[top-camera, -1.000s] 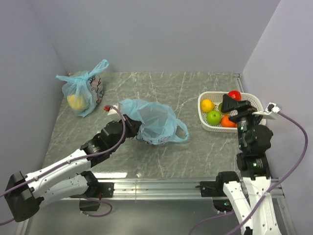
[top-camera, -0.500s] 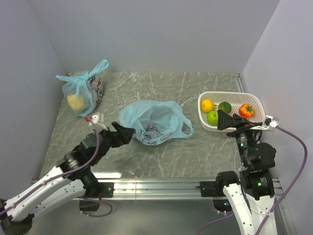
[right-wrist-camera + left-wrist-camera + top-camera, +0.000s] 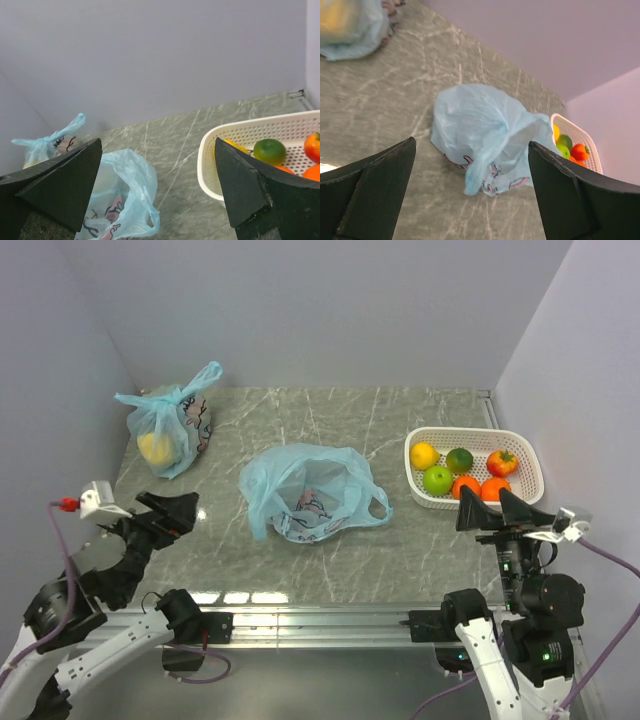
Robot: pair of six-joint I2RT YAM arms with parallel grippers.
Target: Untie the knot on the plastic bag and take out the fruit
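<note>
Marble table point(image 3: 400, 540); plastic bag point(image 3: 300, 485) lies apparently well apart from spread left fingers point(image 3: 375, 190), spread right fingers point(image 3: 250, 195).

A lab test booth: plain lilac walls point(image 3: 300, 310) box in a marble-look table point(image 3: 330, 550) (aluminium rail point(image 3: 330, 621) in front).

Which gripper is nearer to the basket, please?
Right. The right gripper hangs open just on the near side of the basket; the left gripper is open far to the left, past the bag.

White arm links point(image 3: 100, 678), black joints point(image 3: 545, 602); purple cables point(image 3: 610, 554).
</note>
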